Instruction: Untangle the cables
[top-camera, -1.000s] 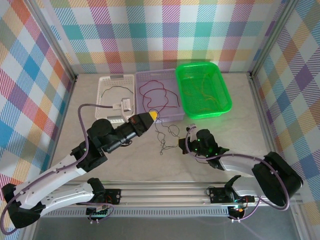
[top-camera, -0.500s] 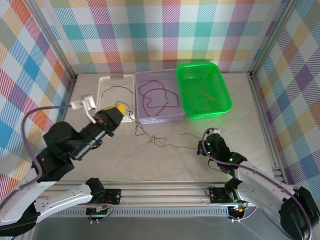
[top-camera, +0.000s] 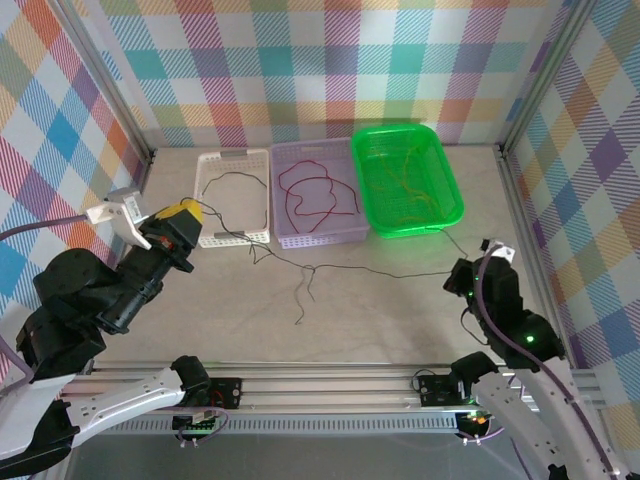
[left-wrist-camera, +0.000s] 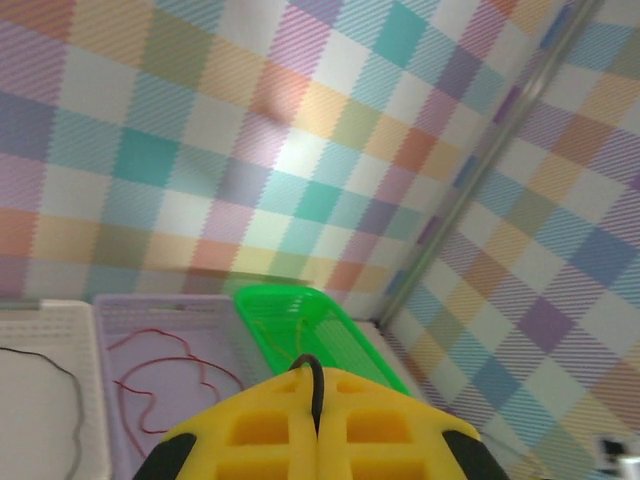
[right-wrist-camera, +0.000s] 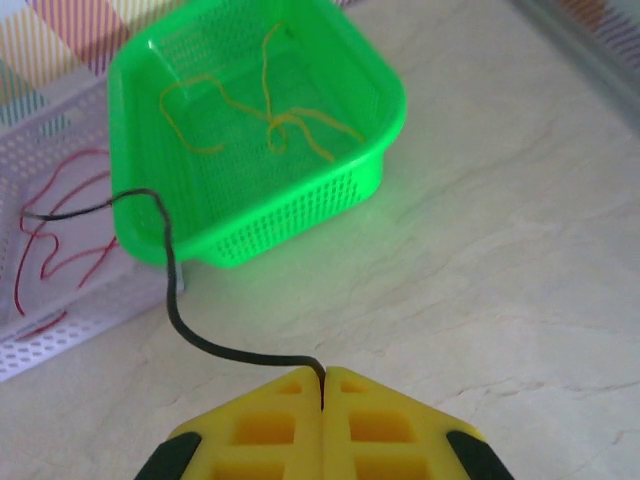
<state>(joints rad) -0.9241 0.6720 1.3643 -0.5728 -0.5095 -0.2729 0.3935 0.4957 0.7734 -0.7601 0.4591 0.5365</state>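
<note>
Cables (top-camera: 370, 271) are stretching across the middle of the table (top-camera: 400, 320), black strands knotted together. I'm pinching one end in my left gripper (top-camera: 186, 212) near the left edge and the other in my right gripper (top-camera: 462, 282) by the right edge (both clamped fully closed). Red wire (top-camera: 318, 196) is lying in the purple basket (top-camera: 330, 237), orange wire (top-camera: 405, 185) in the green basket (top-camera: 415, 228).

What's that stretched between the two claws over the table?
In the top view, a black cable runs nearly straight from the left gripper to the right gripper, tangled near the middle, above bare table.
</note>
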